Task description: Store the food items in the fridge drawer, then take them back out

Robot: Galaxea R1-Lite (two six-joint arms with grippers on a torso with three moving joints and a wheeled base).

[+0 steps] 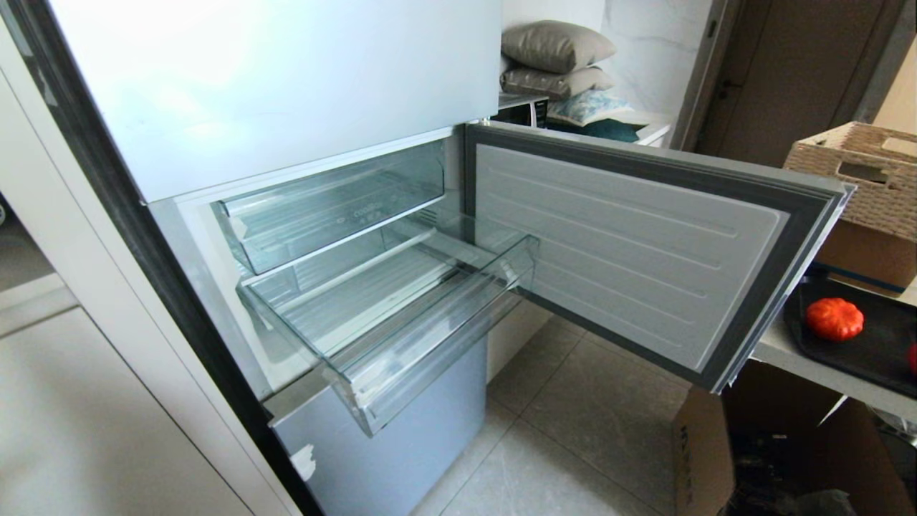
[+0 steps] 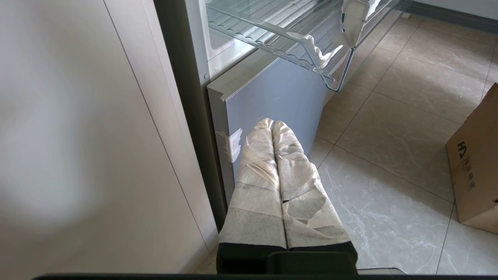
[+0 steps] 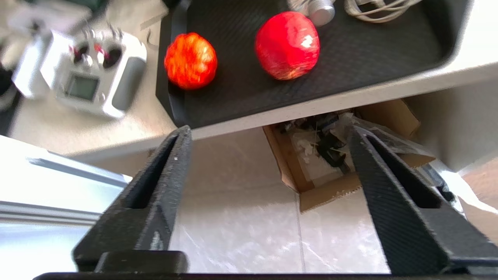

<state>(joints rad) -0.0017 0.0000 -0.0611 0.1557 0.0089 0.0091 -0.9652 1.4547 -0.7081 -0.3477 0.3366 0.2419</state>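
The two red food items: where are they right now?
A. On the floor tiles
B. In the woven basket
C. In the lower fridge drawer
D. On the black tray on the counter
D: the ribbed pumpkin-like piece and the smooth apple-like piece both sit on the black tray; the lower fridge drawer holds neither.

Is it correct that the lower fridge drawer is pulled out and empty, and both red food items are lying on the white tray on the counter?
Not quite: the tray is black, not white. The right wrist view shows the ribbed pumpkin-like piece and the smooth apple-like piece lying on it. The rest holds: in the head view the lower fridge drawer is pulled out and empty.
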